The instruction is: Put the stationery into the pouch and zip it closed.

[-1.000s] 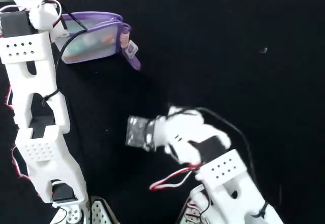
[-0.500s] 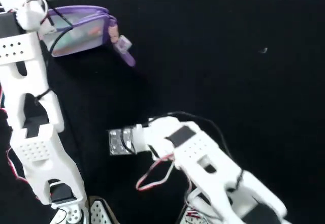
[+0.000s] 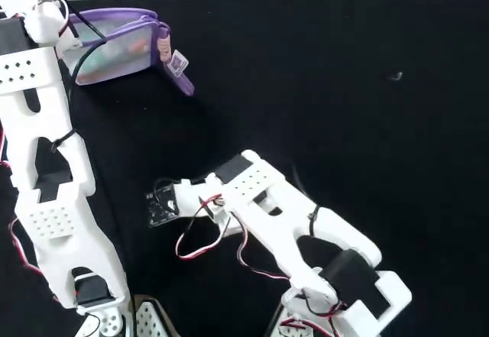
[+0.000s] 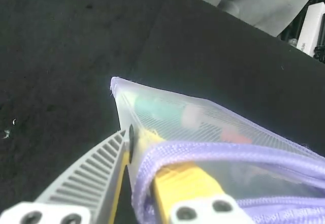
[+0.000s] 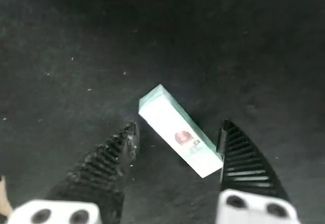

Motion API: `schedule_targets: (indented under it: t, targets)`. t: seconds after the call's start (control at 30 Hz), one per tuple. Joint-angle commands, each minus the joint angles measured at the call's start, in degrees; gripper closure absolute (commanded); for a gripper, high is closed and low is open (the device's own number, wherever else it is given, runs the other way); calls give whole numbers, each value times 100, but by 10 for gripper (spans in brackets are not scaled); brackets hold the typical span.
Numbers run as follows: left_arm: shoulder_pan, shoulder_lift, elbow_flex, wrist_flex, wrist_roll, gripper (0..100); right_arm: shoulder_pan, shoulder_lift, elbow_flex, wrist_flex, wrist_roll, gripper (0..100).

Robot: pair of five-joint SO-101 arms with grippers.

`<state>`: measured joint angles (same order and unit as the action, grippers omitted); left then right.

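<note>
Though the pouch (image 4: 228, 148) blurs its contents (image 4: 192, 116), the left gripper (image 4: 136, 140) clamps it.

The desk (image 3: 344, 108) is plain black. The pouch (image 3: 114, 46) is clear, finely striped mesh trimmed in purple, with a pink tab at its zip end; teal, white, pink and orange shapes show through its wall. Of the left fingers (image 4: 91, 178), one is grey and ribbed, the other yellow. The right fingers (image 5: 109, 155) are black and ribbed. The small box (image 5: 180, 131) is pale mint green with a red mark. The left arm (image 3: 46, 161) and right arm (image 3: 283, 215) are white with black blocks, and red and white wires (image 3: 191, 245) loop beside the right arm.
</note>
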<state>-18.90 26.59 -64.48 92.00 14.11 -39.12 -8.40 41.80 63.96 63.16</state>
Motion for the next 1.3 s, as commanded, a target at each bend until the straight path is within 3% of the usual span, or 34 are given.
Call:
schedule_targets:
  t: [0.0, 0.23, 0.63, 0.8, 0.97, 1.13, 1.27]
  targets:
    - [-57, -88, -251, -193, -44, 971, -79, 22, -251, 62, 35, 749]
    - [-57, -88, -251, -185, -35, 971, -264, 22, -57, 70, 0, 838]
    - [-48, -88, -251, -176, -35, 971, -273, -31, -57, 220, -290, 840]
    - [-31, -88, -251, -176, -35, 971, -193, -347, -681, 571, -255, 840]
    - [-40, -88, -251, -176, -35, 971, 141, -198, -1103, 431, 580, 841]
    - [-31, -88, -251, -176, -35, 971, 202, 453, -488, -149, 598, 842]
    - [-22, -88, -251, -176, -35, 971, 202, 505, -338, -9, 598, 842]
